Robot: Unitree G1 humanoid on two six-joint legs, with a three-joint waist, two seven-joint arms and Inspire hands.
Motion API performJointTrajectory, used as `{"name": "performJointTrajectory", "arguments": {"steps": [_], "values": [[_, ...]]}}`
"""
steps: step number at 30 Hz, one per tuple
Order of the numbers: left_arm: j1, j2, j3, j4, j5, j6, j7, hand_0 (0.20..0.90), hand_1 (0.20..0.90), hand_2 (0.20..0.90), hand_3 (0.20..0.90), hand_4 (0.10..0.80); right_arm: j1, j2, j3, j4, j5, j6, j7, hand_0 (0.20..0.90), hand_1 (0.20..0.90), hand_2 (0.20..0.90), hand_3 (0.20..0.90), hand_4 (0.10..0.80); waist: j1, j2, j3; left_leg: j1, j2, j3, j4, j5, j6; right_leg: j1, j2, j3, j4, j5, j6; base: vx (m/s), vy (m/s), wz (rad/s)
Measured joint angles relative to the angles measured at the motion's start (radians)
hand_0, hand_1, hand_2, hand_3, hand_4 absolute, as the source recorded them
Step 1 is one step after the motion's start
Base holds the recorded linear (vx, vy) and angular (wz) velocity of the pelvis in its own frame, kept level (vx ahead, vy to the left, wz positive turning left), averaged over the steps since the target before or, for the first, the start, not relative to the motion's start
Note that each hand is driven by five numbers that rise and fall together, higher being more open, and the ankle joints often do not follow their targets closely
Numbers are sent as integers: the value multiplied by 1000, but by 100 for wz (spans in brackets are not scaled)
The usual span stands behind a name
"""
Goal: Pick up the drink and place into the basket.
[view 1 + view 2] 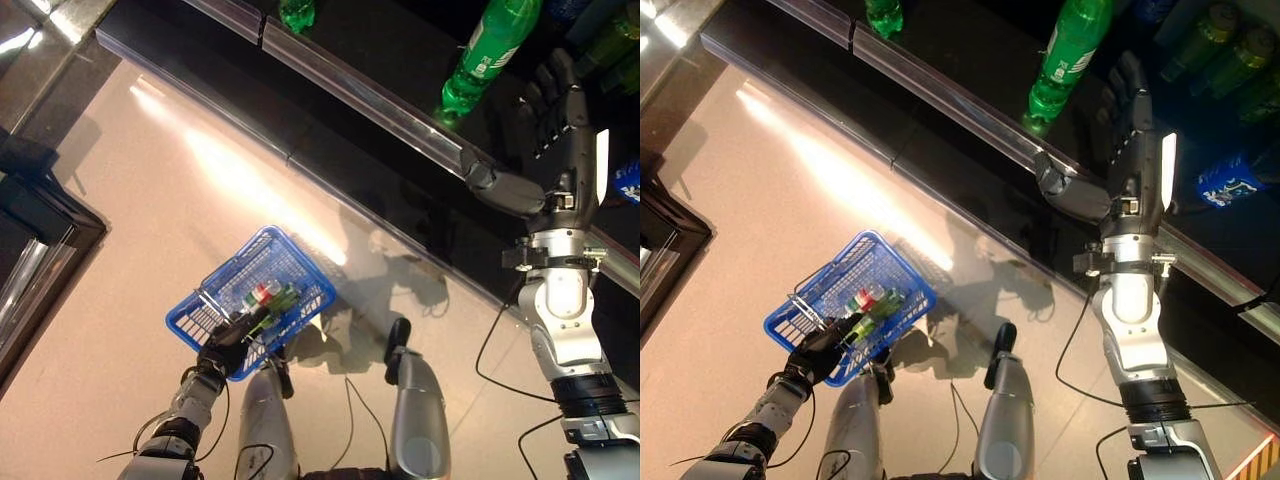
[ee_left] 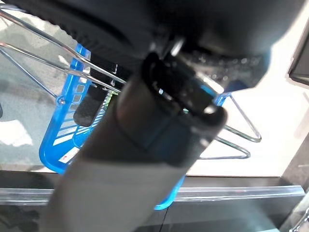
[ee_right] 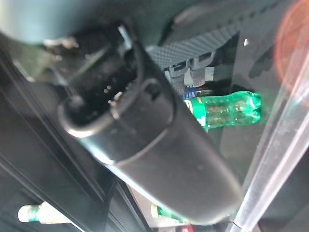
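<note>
One green drink bottle [image 1: 490, 50] stands upright on the shelf [image 1: 400, 110], just left of the right robot hand [image 1: 560, 110]. That robot hand is spread, holding nothing. The left robot hand [image 1: 225, 345] grips the basket [image 1: 300, 262] handle.

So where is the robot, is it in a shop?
Probably yes, a shop or a mock-up of one. Green drink bottles stand on a dark shelf with a metal rail, and the left robot hand carries a blue shopping basket holding a few drinks.

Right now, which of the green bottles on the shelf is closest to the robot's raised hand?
The large green bottle just left of the right hand. The other green bottle stands much farther left along the shelf.
</note>
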Motion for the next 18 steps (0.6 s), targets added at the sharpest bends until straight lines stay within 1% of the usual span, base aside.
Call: {"name": "performJointTrajectory", "arguments": {"steps": [5,14,18], "values": [[2,1,-4,2,0,8,0,300,300,300,200,100,-21,0,0,8,45,0,-2,900,900,900,900,800,3,-1,3,20,-3,5,-12,1,1,21,-1,-2,-13,3,2,0,0,0],[0,2,-9,-6,0,24,0,300,300,300,200,100,-115,-9,0,86,123,3,5,900,900,900,900,800,19,0,3,33,-5,6,-26,4,1,35,0,-6,-27,6,5,0,0,0],[0,3,-9,-13,0,28,0,300,300,300,200,100,-173,-26,1,152,220,20,47,900,900,900,900,800,31,0,3,33,-8,4,-28,5,1,42,-2,-15,-32,6,5,0,-1,5]]}}
